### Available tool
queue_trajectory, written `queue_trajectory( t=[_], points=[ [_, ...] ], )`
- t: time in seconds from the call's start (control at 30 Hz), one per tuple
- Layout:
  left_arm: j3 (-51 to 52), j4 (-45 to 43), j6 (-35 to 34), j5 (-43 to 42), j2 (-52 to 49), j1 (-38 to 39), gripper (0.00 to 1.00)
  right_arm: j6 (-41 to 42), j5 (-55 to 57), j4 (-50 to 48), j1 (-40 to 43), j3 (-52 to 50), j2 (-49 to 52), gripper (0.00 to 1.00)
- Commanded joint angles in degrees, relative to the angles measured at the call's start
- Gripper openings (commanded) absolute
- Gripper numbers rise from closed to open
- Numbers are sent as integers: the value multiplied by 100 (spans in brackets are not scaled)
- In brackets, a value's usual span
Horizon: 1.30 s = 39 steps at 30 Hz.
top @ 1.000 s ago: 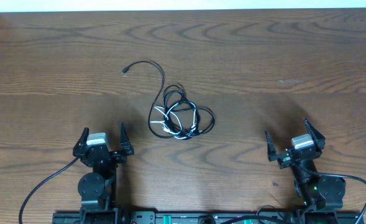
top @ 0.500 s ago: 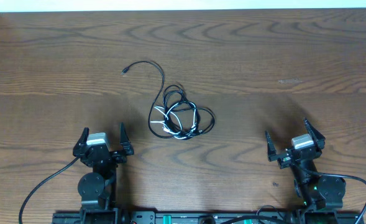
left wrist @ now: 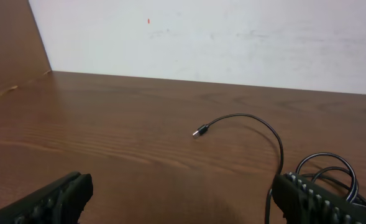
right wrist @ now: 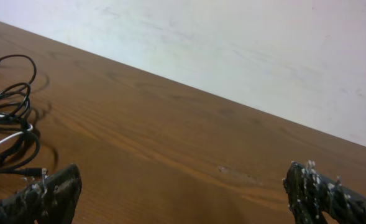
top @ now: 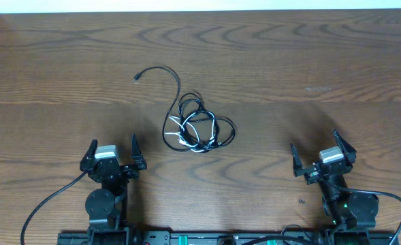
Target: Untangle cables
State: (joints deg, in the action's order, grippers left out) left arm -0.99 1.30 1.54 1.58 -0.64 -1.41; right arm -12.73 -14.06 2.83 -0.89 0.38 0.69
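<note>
Black cable: a long black cable (top: 179, 87) lay near the middle of the worktop (top: 309, 61); most of it was coiled in loose overlapping loops, while one free length curved up and to the left, ending in a small plug (top: 137, 77) lying well apart from the coils.
White cable: a shorter white cable (top: 199, 116) sat inside the same bundle; its strands showed between and under the black loops, so the two were plainly threaded through each other; how many crossings there were could not be told.
Left claw: the left claw (top: 112, 144) hung at the near edge of the worktop with its jaws spread wide and nothing between them; it was well apart from the bundle, below and to the left of it.
Right claw: the right claw (top: 314, 144) was likewise spread wide and empty; well apart from the cables, below and to the right.
Done so far: nothing, by the look of it; neither cable was held, lifted or drawn clear.
Left to do: the whole job, as I judged it; reach in, take hold of each cable, work the loops apart and lay the two down separately.
</note>
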Motion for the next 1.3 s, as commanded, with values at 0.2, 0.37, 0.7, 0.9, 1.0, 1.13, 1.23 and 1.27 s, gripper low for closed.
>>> queue_trajectory(
  t=[0.2,0.37,0.7,0.9,1.0,1.13,1.23,1.27],
  points=[
    [76,275,37,52,-76,-24,98,70,22,35,-28,-7,-31,99],
    [76,275,37,52,-76,-24,98,70,22,35,-28,-7,-31,99],
    [76,271,619,162,-101,-24,98,70,22,35,-28,-7,-31,99],
    [76,269,619,162,-109,-24,98,70,22,35,-28,-7,-31,99],
    [76,267,616,160,-109,-24,98,70,22,33,-28,-7,-31,99],
    [76,264,616,162,-109,-24,98,59,42,-46,-28,-7,-31,99],
    [76,262,614,155,-109,-24,98,-17,192,48,-28,-7,-31,99],
    [76,264,614,144,-109,-24,98,-17,192,44,-28,-7,-31,99]
  ],
)
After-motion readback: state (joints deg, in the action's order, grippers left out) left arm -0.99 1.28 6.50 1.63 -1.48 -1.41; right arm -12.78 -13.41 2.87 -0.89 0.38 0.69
